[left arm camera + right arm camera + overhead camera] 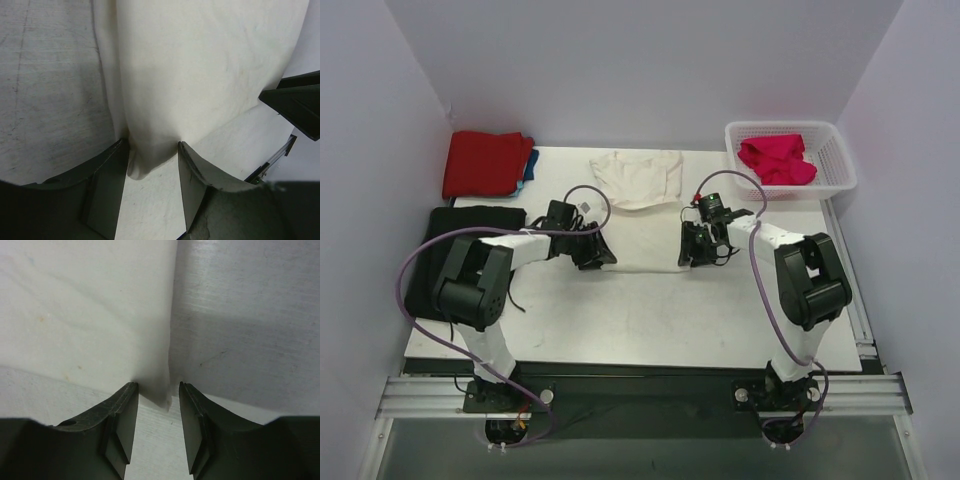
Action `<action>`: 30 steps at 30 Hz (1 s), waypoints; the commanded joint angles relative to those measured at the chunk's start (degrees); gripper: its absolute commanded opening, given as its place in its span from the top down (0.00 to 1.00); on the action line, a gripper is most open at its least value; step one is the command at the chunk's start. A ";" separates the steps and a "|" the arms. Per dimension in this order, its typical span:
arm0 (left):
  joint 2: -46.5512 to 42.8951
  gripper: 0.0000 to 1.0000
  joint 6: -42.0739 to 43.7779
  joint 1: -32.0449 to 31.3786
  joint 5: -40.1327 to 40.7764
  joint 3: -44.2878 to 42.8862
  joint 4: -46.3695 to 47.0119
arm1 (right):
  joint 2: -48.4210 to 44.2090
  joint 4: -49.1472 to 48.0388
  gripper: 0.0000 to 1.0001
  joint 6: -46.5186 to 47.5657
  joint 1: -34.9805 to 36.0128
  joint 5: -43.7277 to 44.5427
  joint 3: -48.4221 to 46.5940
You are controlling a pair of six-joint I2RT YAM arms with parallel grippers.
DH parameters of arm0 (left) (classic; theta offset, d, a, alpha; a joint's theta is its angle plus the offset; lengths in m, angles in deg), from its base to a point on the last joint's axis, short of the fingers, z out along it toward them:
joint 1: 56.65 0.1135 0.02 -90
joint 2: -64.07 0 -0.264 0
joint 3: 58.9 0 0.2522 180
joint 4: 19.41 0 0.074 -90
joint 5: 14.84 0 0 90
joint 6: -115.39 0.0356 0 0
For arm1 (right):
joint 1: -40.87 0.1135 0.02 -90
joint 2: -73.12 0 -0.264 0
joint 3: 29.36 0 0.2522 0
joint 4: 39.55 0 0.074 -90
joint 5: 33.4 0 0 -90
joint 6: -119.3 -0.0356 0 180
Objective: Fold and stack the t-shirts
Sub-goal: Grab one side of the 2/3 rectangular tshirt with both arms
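Note:
The cream-white t-shirt (638, 178) lies flat at the table's back middle, its lower hem toward the arms. My left gripper (601, 255) is at the hem's left corner and my right gripper (687, 249) is at its right corner. In the left wrist view the gripper (152, 145) is open, with a bunched corner of the shirt (200, 75) between its fingertips. In the right wrist view the gripper (157, 386) is open, with the shirt's (90, 315) corner tip between its fingers. A folded red shirt (483, 163) lies on a blue one (529, 166) at the back left. A magenta-pink shirt (776, 160) is crumpled in a basket.
The white mesh basket (840, 160) stands at the back right corner. A black cloth (445, 245) lies along the left edge of the white table (640, 320). Purple cables loop off both arms. Walls close in the left, back and right sides.

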 commanded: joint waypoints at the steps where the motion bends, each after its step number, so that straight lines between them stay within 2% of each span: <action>1: 1.09 0.46 -0.28 -0.75 1.78 0.53 3.16 | 1.22 -1.68 0.63 -0.47 -0.45 -2.58 0.60; 3: 1.88 0.47 0.07 -1.10 1.95 0.35 2.98 | 1.66 -1.86 0.68 -0.56 -0.36 -3.19 0.42; 7: 3.02 0.59 0.86 -1.54 2.22 0.79 1.76 | 2.28 -1.77 0.90 -1.00 -0.36 -3.90 0.86; 8: 3.20 0.75 1.03 -1.71 2.22 0.79 1.32 | 2.19 -1.60 1.00 -1.00 -0.44 -4.16 1.12; 9: 3.11 0.93 1.47 -1.80 2.31 1.05 0.79 | 2.01 -1.42 1.00 -1.18 -0.36 -4.25 1.47; 10: 3.02 1.00 1.65 -1.89 2.22 1.40 -0.17 | 1.32 -1.25 1.00 -1.18 -0.18 -4.34 2.35; 16: -3.56 1.00 4.37 -1.89 2.22 7.37 -4.48 | -5.79 -0.81 1.00 -1.97 0.78 -4.07 10.86; 20: -12.08 1.00 6.65 -1.98 2.04 10.36 -9.84 | -11.95 1.03 1.00 -3.20 3.33 -4.78 15.35; 30: -30.01 1.00 7.19 -3.29 2.39 12.57 -23.72 | -26.98 9.47 1.00 -7.50 11.24 -4.25 18.62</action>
